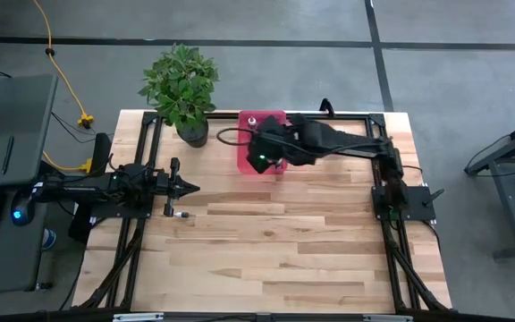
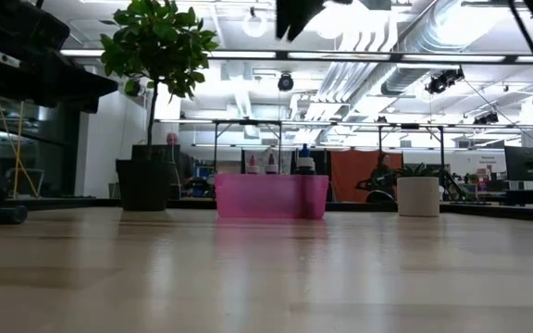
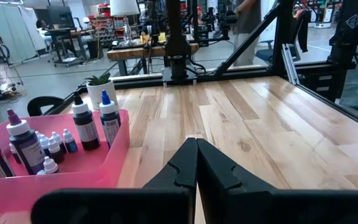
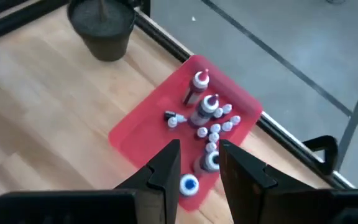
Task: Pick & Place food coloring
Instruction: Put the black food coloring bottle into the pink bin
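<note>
The food coloring (image 4: 207, 118) bottles stand upright in a pink tray (image 1: 247, 154) at the far edge of the desk (image 1: 266, 241). The right end effector (image 4: 199, 163) hangs straight above them, fingers apart. The left end effector (image 3: 196, 163), fingers together, waits farther off.
</note>
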